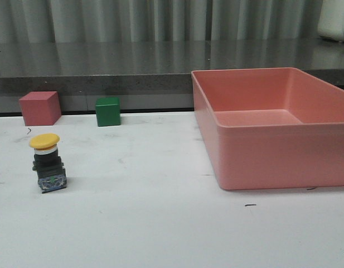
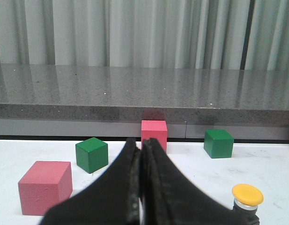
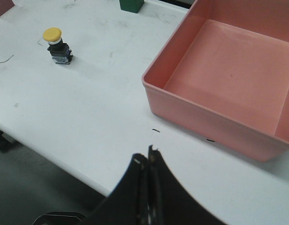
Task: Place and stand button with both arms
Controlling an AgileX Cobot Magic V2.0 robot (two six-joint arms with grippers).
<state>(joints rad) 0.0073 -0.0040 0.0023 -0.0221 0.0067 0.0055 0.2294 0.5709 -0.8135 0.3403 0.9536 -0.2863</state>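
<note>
The button [image 1: 47, 163] stands upright on the white table at the left, yellow cap on top, black body and bluish-clear base below. It also shows in the right wrist view [image 3: 57, 44] and at the edge of the left wrist view [image 2: 247, 199]. Neither arm shows in the front view. My left gripper [image 2: 142, 147] is shut and empty, well above the table, apart from the button. My right gripper [image 3: 146, 157] is shut and empty, above the table's front edge, far from the button.
A large pink bin [image 1: 272, 125] stands at the right. A pink cube [image 1: 39, 108] and a green cube [image 1: 107, 111] sit at the back left. The left wrist view shows another pink cube [image 2: 45, 186] and green cube [image 2: 92, 154]. A grey ledge [image 1: 105, 72] runs behind.
</note>
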